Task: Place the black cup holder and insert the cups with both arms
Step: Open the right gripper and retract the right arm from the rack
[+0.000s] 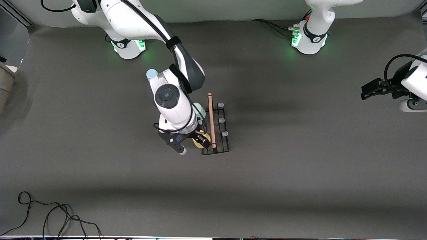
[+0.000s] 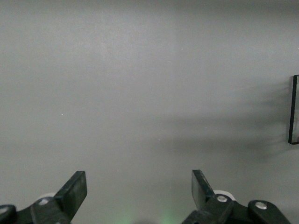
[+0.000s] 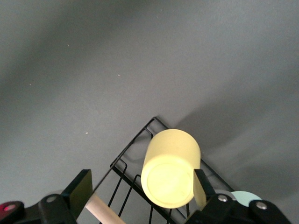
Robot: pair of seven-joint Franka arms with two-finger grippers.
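Table [image 1: 300, 173]: dark grey mat across the whole work surface; loose black cable [image 1: 50, 216] lying at the edge nearest the front camera, toward the right arm's end.
Right arm [image 1: 166, 96]: reaching from its base down over the middle of the table, wrist directly above the rack.
Left arm [image 1: 413, 83]: waiting off at its own end of the table, well apart from the rack.
Black cup holder [image 1: 220, 146]: flat on the mat mid-table; wooden rod handle [image 1: 211, 120] running along its length; three pale-capped prongs [image 1: 221, 120] bare on the side toward the left arm; the side toward the right arm mostly hidden under the wrist.
Yellow cup [image 3: 170, 168]: upside down on the prong at the rack's corner nearest the front camera, base facing up, overhanging the wire frame's outer edge.
Green cup [image 1: 199, 110]: partly visible under the wrist, on the same side of the rack.
Blue cup [image 1: 152, 74]: partly hidden by the right arm, farthest of the three from the front camera.
Right gripper [image 3: 140, 186]: over the yellow cup, fingers [image 3: 80, 185] spread wide; one finger well clear of the cup, the other just beside its rim, contact not discernible.
Left gripper [image 2: 139, 189]: fingers [image 2: 74, 186] spread fully apart, holding nothing, over bare mat.
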